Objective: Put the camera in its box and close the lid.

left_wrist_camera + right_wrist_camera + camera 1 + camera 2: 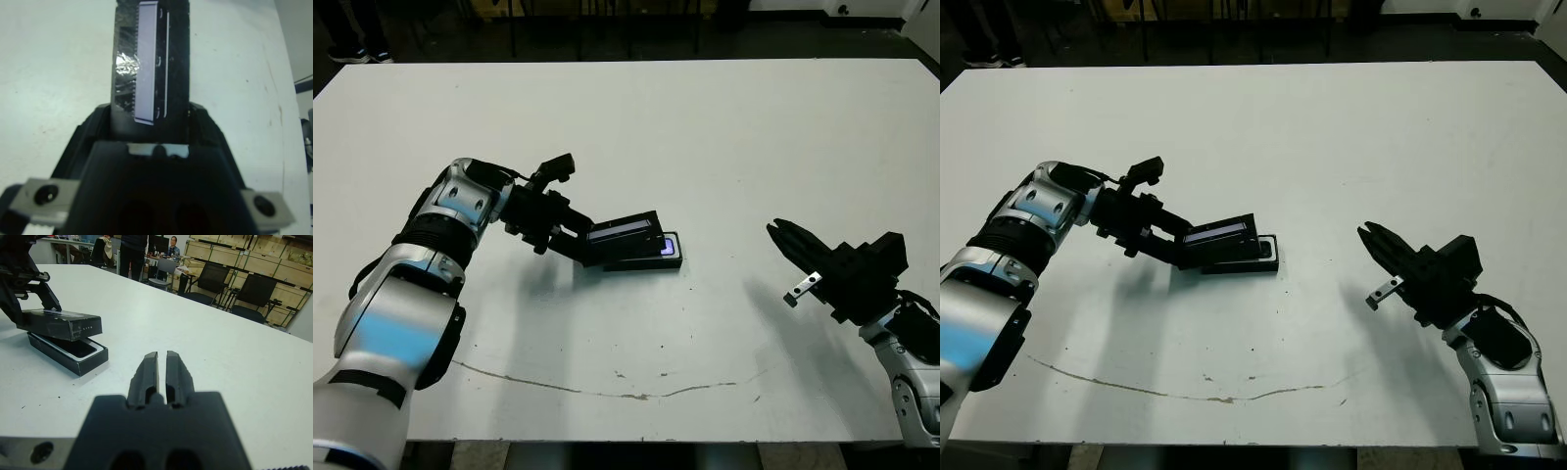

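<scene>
Your camera [667, 247] lies in its box [73, 351] near the middle of the white table [705, 127], screen glowing bluish. The left gripper [592, 247] clamps the lid [625, 235], tilted over the box; its side lettering is too small to read. Your right gripper [157, 367], pinched shut and empty, hovers toward the right edge. Chairs and wooden crates stand beyond the far edge.

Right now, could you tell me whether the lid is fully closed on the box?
Not closed. The left gripper holds the lid tilted above the box, whose right end shows uncovered.
</scene>
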